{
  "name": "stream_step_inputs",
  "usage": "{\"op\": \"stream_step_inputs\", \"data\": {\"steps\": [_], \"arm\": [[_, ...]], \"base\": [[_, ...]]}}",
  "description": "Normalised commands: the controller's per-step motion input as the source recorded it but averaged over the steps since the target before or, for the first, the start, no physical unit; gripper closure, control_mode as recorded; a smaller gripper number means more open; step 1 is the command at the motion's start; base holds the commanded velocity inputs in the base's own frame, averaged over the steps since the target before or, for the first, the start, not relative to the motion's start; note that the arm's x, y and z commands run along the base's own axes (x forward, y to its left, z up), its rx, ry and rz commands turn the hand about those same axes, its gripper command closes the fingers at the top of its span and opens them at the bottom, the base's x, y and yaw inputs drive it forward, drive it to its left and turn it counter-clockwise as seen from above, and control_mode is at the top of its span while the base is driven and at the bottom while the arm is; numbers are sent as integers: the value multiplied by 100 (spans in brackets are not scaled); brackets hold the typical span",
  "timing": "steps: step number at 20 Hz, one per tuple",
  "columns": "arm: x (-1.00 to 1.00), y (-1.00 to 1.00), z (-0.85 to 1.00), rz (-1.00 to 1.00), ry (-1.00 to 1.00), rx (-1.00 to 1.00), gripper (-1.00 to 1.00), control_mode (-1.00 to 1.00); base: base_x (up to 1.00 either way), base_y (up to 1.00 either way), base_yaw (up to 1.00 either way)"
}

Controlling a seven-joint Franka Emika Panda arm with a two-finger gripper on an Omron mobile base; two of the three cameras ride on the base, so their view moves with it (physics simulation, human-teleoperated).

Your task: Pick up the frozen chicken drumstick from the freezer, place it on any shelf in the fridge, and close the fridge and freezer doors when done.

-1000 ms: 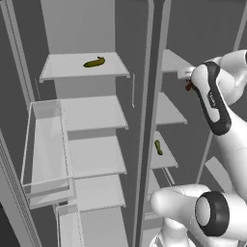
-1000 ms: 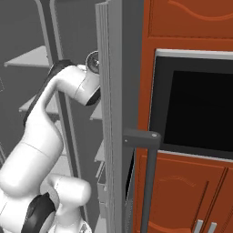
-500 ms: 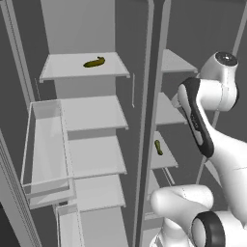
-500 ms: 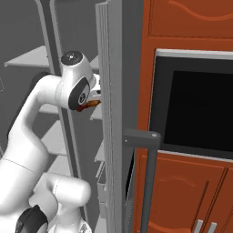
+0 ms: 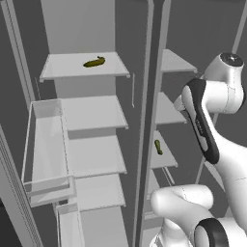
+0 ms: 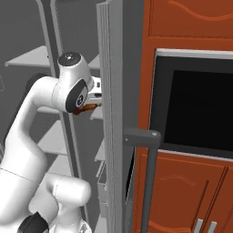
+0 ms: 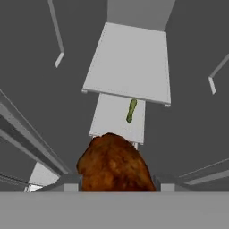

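Drumstick reddish-brown, lumpy, clamped between gripper finger tips, held in air in front of freezer shelves. Right base view: brown piece pokes from under hand, beside freezer door edge. Green pickle lies on lower freezer shelf, well apart from drumstick. Second pickle on top fridge shelf. Grip contact itself probably firm, tips partly hidden.

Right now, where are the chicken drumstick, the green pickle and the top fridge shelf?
chicken drumstick (image 7: 115, 163), hand view, middle of the brown lump.
green pickle (image 5: 94, 62), left base view, its middle.
top fridge shelf (image 5: 67, 70), left base view, bare front part.
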Motion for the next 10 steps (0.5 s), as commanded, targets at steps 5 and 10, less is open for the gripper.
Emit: {"op": "stream_step_inputs", "data": {"steps": [5,10], "arm": [[0,0,0,0,0,0,100,100],[0,0,0,0,0,0,100,100]], "base": [[-22,55,-1],[-2,71,-5]]}}
